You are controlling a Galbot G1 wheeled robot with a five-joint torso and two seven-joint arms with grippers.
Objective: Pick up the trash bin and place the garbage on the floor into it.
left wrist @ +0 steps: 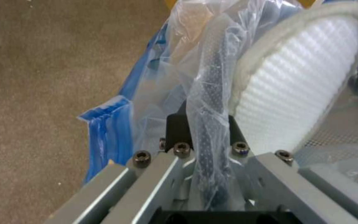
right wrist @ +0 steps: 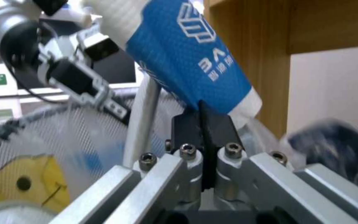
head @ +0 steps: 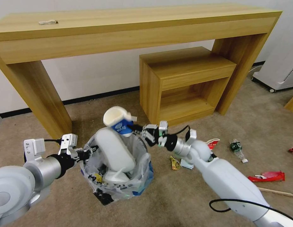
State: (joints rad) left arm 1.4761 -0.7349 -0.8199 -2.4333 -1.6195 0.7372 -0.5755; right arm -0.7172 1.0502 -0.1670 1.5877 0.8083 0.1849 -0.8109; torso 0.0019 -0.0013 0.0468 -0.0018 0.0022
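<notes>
Several wrappers (head: 267, 176) and a bottle (head: 238, 149) litter the carpet (head: 171, 205).

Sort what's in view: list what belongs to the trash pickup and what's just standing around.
Job:
- bin, rim held by left gripper
- slippers in the bin
- cup, pinched by right gripper over the bin
- floor litter: bottle, bowl, red wrapper, stick, yellow wrapper

Not the job:
- desk
- cabinet
- white appliance
</notes>
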